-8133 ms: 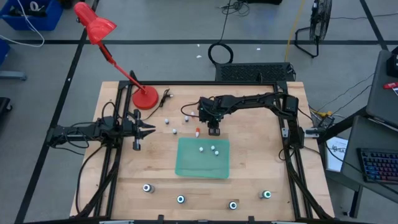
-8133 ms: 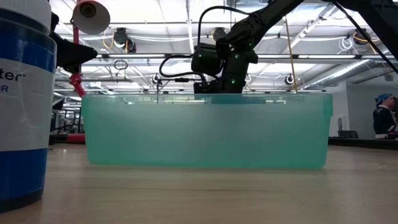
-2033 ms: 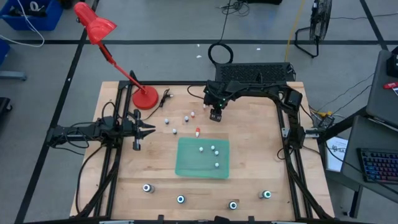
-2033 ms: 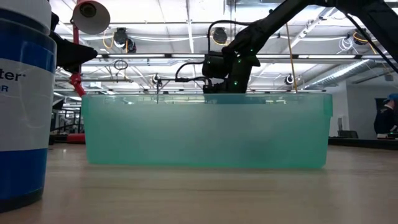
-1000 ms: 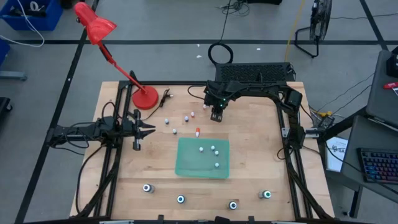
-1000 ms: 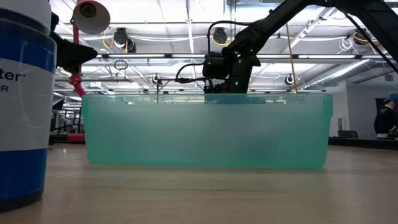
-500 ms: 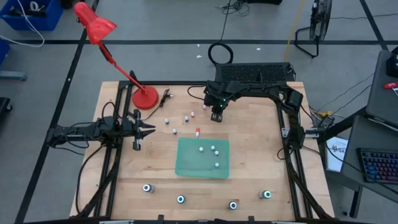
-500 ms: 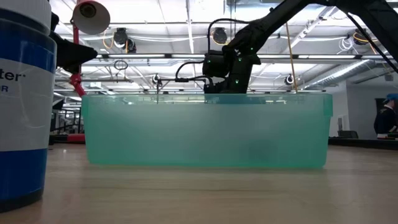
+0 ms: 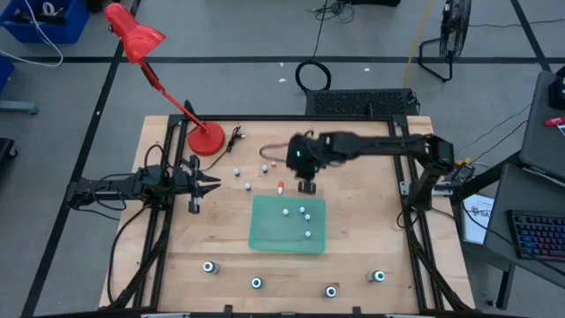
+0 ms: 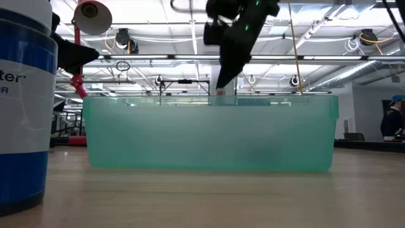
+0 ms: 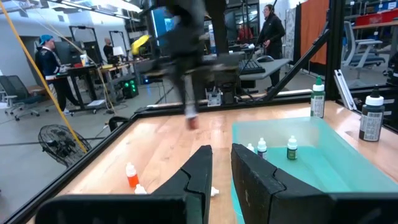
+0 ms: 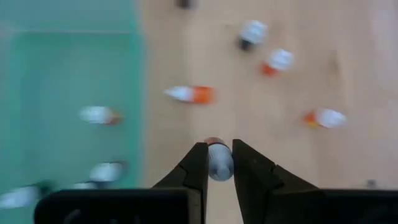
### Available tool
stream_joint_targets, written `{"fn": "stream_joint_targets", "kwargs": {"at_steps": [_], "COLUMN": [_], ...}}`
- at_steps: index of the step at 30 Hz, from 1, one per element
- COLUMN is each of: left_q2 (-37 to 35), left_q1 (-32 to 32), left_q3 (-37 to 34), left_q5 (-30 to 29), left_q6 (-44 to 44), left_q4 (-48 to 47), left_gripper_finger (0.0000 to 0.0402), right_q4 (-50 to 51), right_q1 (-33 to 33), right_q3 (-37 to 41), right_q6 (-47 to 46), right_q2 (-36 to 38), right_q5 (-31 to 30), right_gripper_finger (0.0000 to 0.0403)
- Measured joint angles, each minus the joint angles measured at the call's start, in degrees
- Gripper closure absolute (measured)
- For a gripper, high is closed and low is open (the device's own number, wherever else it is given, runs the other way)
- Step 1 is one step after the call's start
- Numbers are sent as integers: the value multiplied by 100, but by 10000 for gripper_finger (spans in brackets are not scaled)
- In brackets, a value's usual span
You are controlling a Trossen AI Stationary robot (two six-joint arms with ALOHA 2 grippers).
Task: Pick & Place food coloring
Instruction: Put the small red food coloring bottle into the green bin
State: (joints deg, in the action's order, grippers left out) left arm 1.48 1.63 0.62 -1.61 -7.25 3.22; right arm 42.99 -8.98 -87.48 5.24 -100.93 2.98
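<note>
Four little bottles [image 9: 301, 212] sit inside the green tray [image 9: 265, 231] mid-table [image 9: 362, 238]. Right gripper [image 12: 216, 160] hangs just past the tray's far edge — jaws pinched on one small bottle [image 12: 219, 157]. Left gripper [image 11: 219, 163] waits at the left side, jaws narrow — holding nothing.

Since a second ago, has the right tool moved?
Yes. In the high view the right tool has come from the table's far edge toward the green tray, now just short of its far rim, shut on a small bottle.
</note>
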Motion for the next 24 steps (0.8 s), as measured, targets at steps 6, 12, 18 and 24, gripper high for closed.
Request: {"fn": "stream_joint_targets", "kwargs": {"at_steps": [6,12,18,24], "left_q2": [0,0,0,0], "left_q1": [1,2,0,2], "left_q3": [0,0,0,0], "left_q5": [0,0,0,0], "left_q6": [1,0,0,2], "left_q4": [0,0,0,-1], "left_gripper_finger": [334,334,334,334], "right_q4": [135,427,518,106], "right_q1": [1129,1968,2202,2090], "right_q3": [0,96,575,1191], "right_q6": [-609,-1172,-1770,-1938], "right_q2": [118,114,114,114], "right_q5": [-2,-528,-920,-1051], "right_gripper_finger": [361,361,361,361]}}
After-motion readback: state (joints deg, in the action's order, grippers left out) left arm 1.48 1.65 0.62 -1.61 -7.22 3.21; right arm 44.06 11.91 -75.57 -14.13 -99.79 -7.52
